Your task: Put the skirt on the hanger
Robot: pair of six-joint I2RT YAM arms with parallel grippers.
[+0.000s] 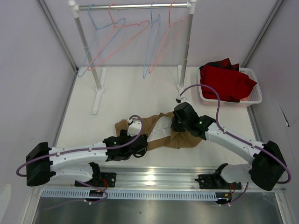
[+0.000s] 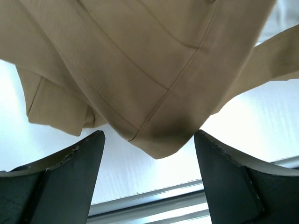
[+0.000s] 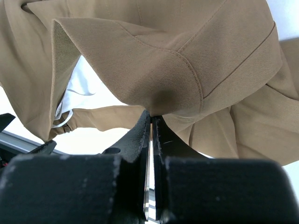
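We find the skirt (image 1: 161,130) bunched on the white table (image 1: 126,93) between the two arms, its tan cloth folded over on itself with the paler lining showing near the middle. The right gripper (image 1: 180,120) comes in from the right and sits over the skirt's right half. In the right wrist view its fingers (image 3: 138,135) are pressed together, and a fold of the skirt (image 3: 187,60) comes to a peak exactly at the tips of the right gripper (image 3: 151,117), so we read it as pinching that fold. The left gripper (image 1: 134,145) lies at the skirt's near left edge. In the left wrist view the left gripper (image 2: 149,140) is spread wide, and a seamed corner of the skirt (image 2: 140,70) dips down between the two fingers (image 2: 84,154) without touching either. At the far end of the table stands a rack (image 1: 135,6), well apart from the skirt; a salmon-pink hanger (image 1: 113,19) hangs on its left half, a second salmon-pink hanger (image 1: 168,44) nearer the right post, and light blue hangers (image 1: 96,35) beside them. To the right, a white basket (image 1: 252,95) holds a red garment (image 1: 226,81)
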